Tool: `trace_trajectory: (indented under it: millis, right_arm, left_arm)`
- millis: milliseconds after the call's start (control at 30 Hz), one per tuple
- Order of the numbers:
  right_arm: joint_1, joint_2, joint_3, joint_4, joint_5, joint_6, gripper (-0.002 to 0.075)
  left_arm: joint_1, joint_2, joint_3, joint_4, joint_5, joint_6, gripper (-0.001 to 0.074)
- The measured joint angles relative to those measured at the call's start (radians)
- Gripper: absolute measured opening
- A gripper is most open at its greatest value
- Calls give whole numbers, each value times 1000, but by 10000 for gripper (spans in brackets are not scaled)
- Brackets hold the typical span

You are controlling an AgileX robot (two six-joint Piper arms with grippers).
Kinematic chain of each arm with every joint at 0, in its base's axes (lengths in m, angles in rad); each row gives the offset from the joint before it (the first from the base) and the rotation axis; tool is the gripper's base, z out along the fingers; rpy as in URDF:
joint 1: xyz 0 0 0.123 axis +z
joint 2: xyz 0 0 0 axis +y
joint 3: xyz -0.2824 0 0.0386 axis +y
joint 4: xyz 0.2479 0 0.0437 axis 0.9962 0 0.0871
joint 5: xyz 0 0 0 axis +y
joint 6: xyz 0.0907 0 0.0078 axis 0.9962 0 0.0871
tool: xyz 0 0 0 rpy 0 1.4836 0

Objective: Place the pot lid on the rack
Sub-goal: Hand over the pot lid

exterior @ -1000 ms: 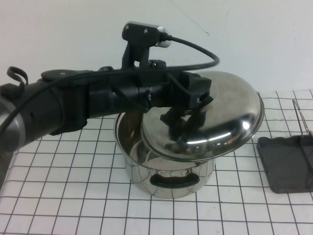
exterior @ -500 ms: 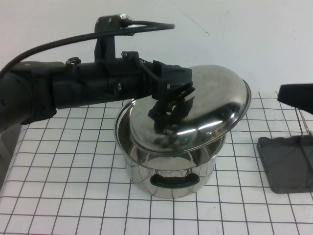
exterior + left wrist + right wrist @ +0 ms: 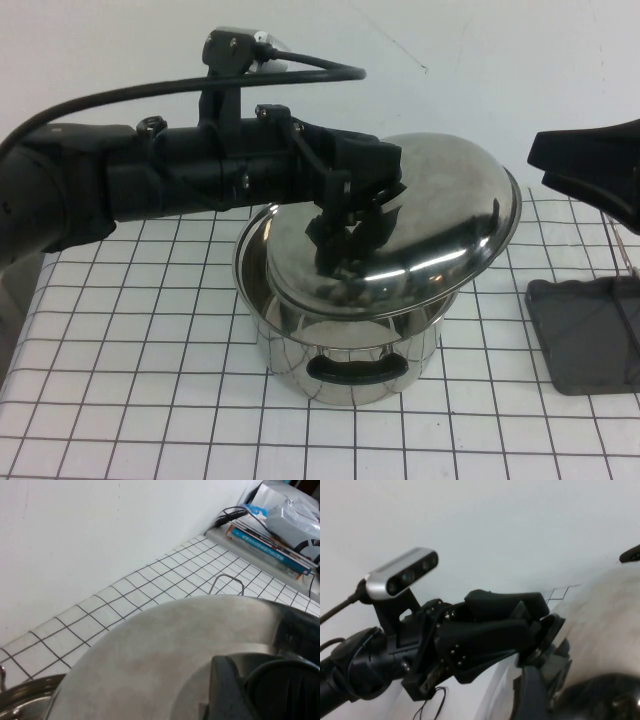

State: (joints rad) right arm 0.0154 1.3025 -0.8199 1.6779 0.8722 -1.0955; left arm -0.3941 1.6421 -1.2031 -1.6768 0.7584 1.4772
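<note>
**Lid aloft over the pot, second arm closing in**

Since the earlier frame the right gripper [image 3: 545, 160] has come further into the high view, now just beyond the pot lid's raised edge, and the lid itself has lifted slightly. I hold the pot lid [image 3: 440, 215] with the left gripper [image 3: 350, 235] clamped on its black knob; it hangs tilted above the pot [image 3: 345, 355], its low edge near the pot's rim, its high edge toward the rack side. The rack [image 3: 585, 335] lies on the table beside the pot, well apart from the lid.

The right gripper's jaws I cannot make out in any view, so I cannot say how they stand.

Risks, in my judgement:
- The knob is a small hold for a wide, tilted lid — it may swing or slip in the left fingers during travel.
- The right gripper is near the lid's rim; a careless advance could knock it.
- The low edge may catch the pot's rim if I move sideways before lifting.
</note>
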Motion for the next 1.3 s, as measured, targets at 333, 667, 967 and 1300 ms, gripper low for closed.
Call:
trace_trajectory:
  millis: [333, 667, 967, 1300]
  right_arm:
    - [0, 0, 0, 2, 0, -2, 450]
    - [0, 29, -2, 4, 15, -4, 450]
    - [0, 61, -2, 5, 73, -4, 449]
    - [0, 61, -4, 5, 101, 32, 449]
  left_arm:
    - [19, 0, -86, 5, 8, 12, 323]
    - [19, -1, -104, 14, 121, -17, 323]
    - [19, -1, -104, 16, 125, -33, 323]
    - [16, -1, -104, 16, 129, -37, 322]
